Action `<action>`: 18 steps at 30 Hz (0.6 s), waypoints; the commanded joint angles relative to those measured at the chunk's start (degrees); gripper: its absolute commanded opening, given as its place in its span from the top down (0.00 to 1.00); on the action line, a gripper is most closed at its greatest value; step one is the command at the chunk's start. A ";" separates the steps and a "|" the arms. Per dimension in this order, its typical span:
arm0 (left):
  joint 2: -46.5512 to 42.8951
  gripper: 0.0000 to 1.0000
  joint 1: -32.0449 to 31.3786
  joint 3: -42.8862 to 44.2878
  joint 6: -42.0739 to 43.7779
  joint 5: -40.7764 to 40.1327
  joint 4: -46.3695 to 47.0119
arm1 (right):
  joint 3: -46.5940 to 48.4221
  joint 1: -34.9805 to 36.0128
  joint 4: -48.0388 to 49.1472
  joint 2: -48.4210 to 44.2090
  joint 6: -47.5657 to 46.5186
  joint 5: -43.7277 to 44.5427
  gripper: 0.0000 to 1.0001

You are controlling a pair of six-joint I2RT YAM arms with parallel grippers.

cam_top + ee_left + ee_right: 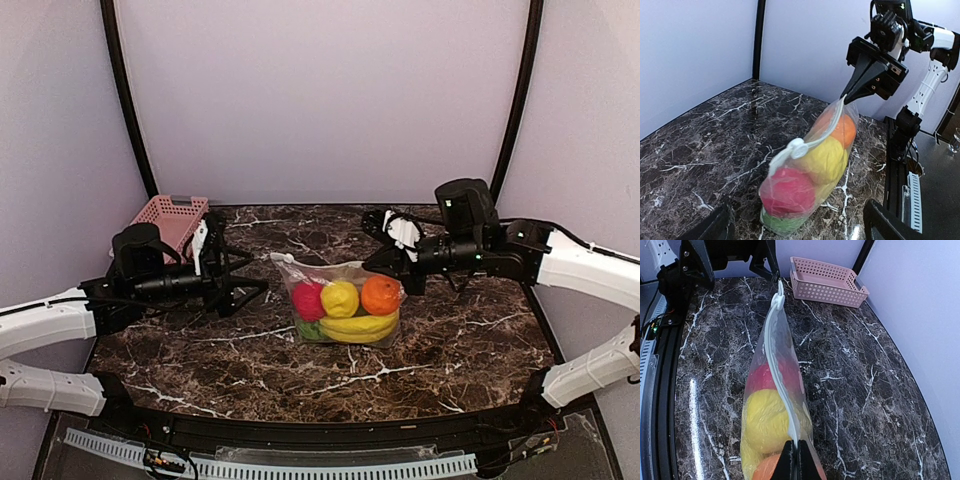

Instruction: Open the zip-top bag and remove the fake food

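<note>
Right claw point(795, 461): pressed together on the white closing strip of the zip-top bag point(340, 300), pinching its top edge at the end nearest my right arm.
Left claw point(248, 292): spread wide and holding nothing; it sits high over the table, just beside the bag's other end and apart from it.
Bag: over the middle of the table point(450, 350), between my two claws. Its top edge is pulled up toward my right claw and its belly hangs above the marble.
Slider point(797, 148): a small white tab on the strip, at the end that faces my left claw.
Fake food point(345, 310): all inside the bag. A red ball point(308, 300), a yellow ball point(340, 297) and an orange ball point(380, 295) stand in a row. A banana point(358, 326) lies below them, and a green bit point(305, 328) shows under the red ball.
Basket point(170, 218): pink, at the back left corner, behind my left arm and well apart from the bag.
</note>
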 commanded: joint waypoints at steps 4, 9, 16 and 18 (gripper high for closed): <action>4.89 0.12 -4.42 1.31 7.28 -1.51 1.28 | -0.95 0.47 2.16 -3.20 0.69 -4.45 1.00; 6.80 0.11 -4.46 2.91 12.05 -3.26 1.83 | -1.25 0.47 0.71 -3.04 0.54 -6.61 1.00; 9.29 0.08 -4.51 4.33 14.66 1.72 3.50 | -1.86 0.47 0.40 -4.40 0.99 -7.41 1.00; 10.53 0.09 -4.53 5.27 14.55 4.19 3.63 | -2.22 0.46 0.74 -4.86 1.24 -7.66 1.00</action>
